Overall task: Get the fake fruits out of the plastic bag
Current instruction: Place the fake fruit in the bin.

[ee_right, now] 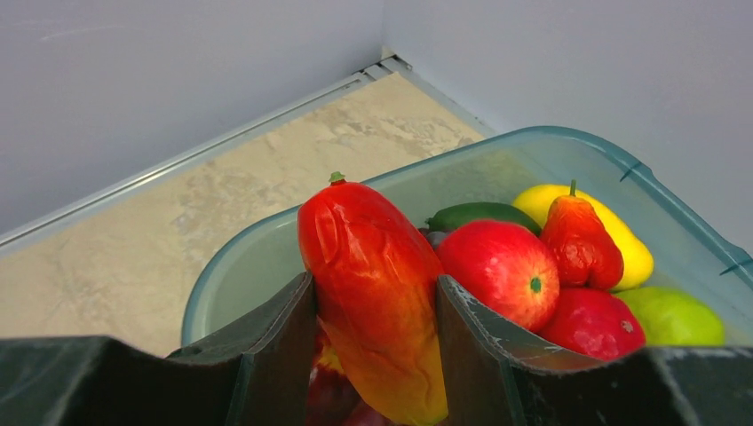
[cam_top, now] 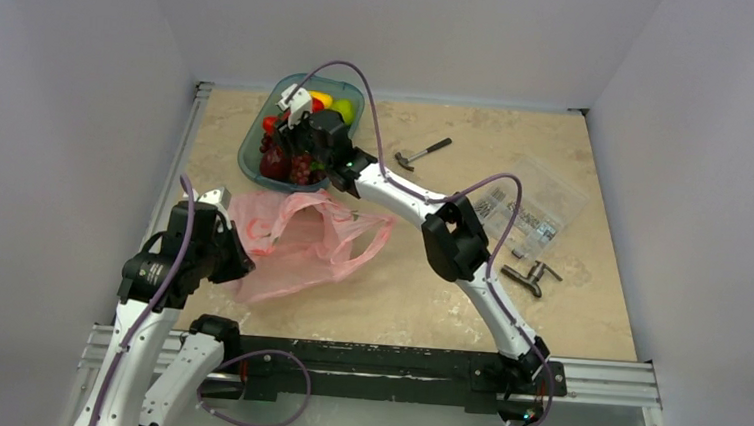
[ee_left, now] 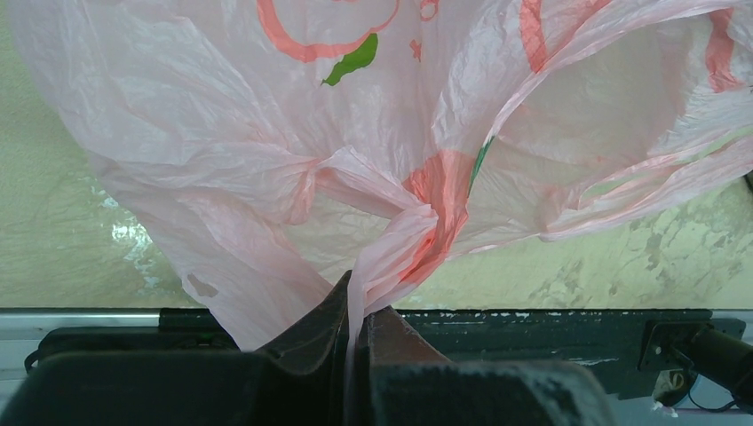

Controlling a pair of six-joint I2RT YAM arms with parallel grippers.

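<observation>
Bare table (cam_top: pixel 397 300) before plastic bag (cam_top: pixel 301 243); hammer (cam_top: pixel 420 155), clear box (cam_top: pixel 539 204) farther right.

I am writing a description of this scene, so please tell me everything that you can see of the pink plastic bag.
The plastic bag is thin, crinkled, translucent pink film with red and green print. It is held up, partly open, over the beige table, close to the near side of the teal tray. The left end effector is shut on a bunched fold of it. On the right side an open loop, probably a handle, spreads outward. No fruit can be seen inside.
</observation>
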